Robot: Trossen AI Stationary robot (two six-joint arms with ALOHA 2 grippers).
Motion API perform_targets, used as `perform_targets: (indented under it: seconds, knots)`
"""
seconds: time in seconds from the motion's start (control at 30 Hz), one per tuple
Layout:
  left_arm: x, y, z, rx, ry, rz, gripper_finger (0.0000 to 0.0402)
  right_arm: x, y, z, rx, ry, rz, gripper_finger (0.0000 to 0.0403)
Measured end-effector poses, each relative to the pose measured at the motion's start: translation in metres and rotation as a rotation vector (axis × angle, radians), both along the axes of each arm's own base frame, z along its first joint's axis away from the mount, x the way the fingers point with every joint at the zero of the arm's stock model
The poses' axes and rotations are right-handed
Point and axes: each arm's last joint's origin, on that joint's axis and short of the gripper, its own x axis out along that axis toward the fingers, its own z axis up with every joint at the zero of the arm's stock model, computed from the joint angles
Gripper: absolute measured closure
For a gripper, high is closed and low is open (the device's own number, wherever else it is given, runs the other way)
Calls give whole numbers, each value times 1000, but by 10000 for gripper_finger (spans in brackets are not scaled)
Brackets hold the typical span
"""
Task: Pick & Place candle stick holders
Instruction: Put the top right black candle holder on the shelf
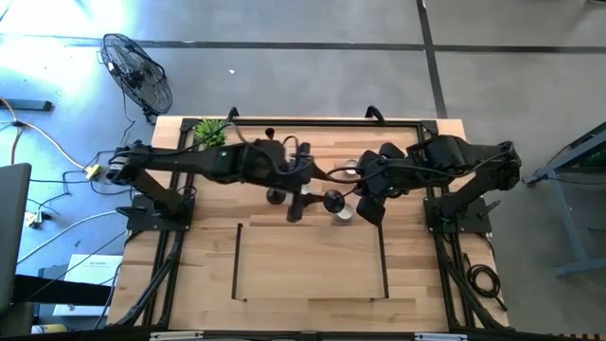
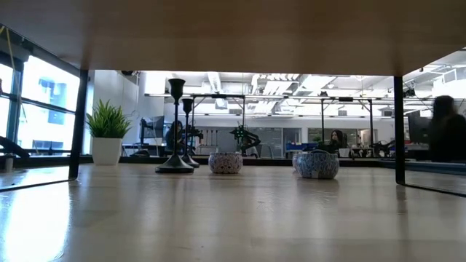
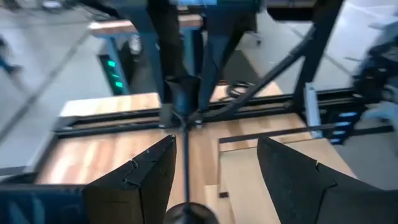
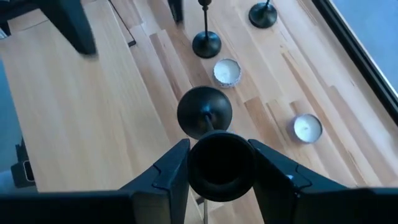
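Your bench (image 1: pixel 312 275) carried three holders mid-bench. The left tool (image 3: pixel 211 180) hung open around one holder's stem (image 3: pixel 185 155). The right tool (image 4: pixel 219 163) gripped the same holder (image 4: pixel 205 112) at its cup. Advise lifting straight, avoiding the candles (image 4: pixel 227 72).

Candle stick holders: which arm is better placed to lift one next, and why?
Right. The right gripper grips one candle stick holder by its cup; the left gripper sits part open around the same holder.

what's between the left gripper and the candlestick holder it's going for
nothing visible: the left gripper is open, and the candlestick holder stands upright in the gap between its fingers, close to one of them
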Motion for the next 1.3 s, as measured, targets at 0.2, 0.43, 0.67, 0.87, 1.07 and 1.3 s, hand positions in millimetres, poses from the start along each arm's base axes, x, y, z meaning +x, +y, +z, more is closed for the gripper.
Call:
perform_targets:
  seconds: [0.2,0.43,0.67,0.87,1.07,1.3]
  knots:
    - [10,11,-8,-48,6,-2,181,-1,0,1,-11,0,19,268]
    - [34,8,-28,-67,10,-31,181,3,1,4,-22,-46,58,268]
    - [40,9,-33,-103,11,-8,181,4,2,5,-17,-56,88,268]
    - [51,10,-45,-94,16,27,181,6,2,6,-17,-80,121,268]
    - [51,11,-44,-85,9,60,185,7,3,6,-20,-81,126,268]
    - [51,11,-46,-58,21,46,297,7,2,6,-33,-78,142,267]
